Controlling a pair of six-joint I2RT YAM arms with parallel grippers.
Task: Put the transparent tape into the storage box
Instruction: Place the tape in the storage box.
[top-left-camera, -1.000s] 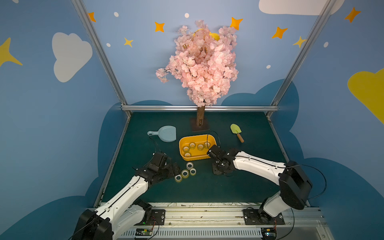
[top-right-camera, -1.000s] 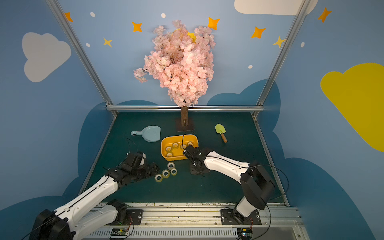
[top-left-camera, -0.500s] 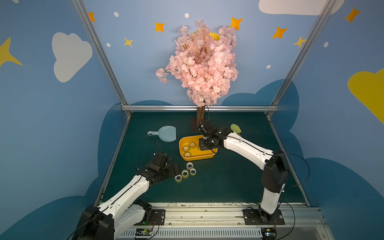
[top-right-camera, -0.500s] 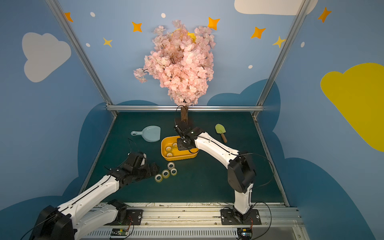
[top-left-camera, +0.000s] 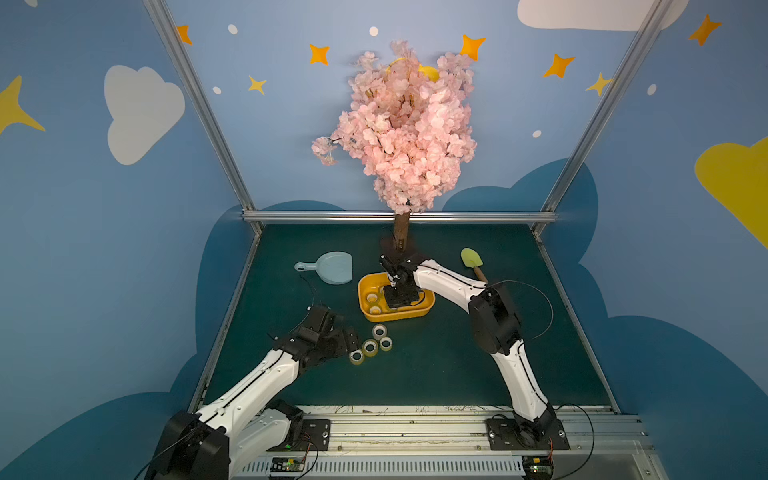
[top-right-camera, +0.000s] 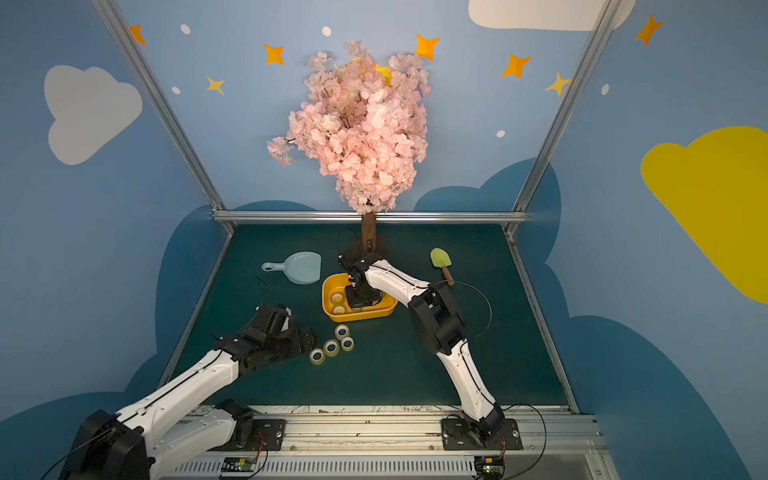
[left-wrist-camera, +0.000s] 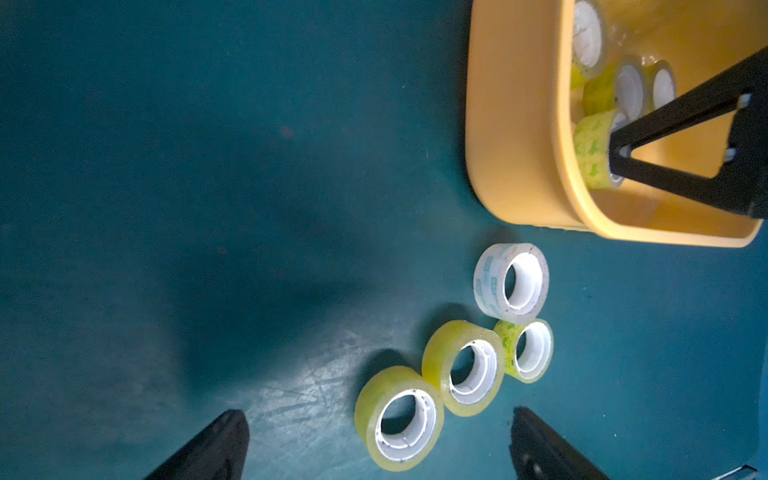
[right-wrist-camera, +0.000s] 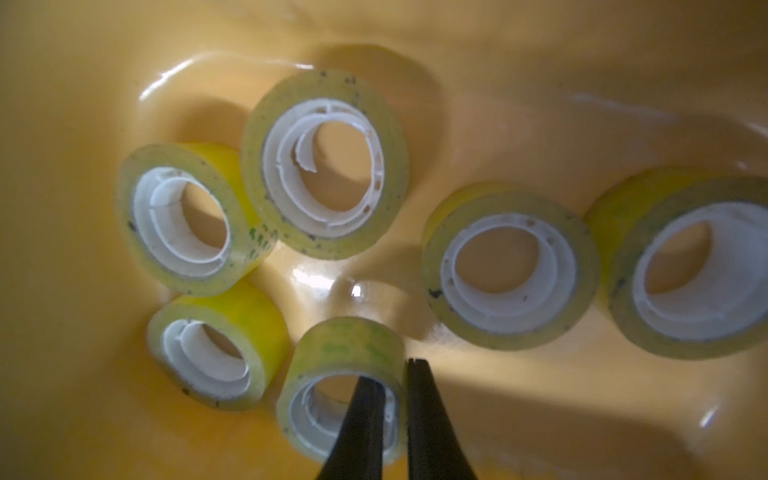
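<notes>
Yellow box (top-left-camera: 397, 316) | right jaws pinch tape roll (right-wrist-camera: 345, 353) (print unreadable) | left jaws wide

The storage box (right-wrist-camera: 498, 62) is glossy plastic, the tabletop (left-wrist-camera: 166, 166) matt.

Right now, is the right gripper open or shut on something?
Shut on a tape roll. The right gripper pinches the roll's wall, one finger in the core and one outside, inside the storage box.
</notes>
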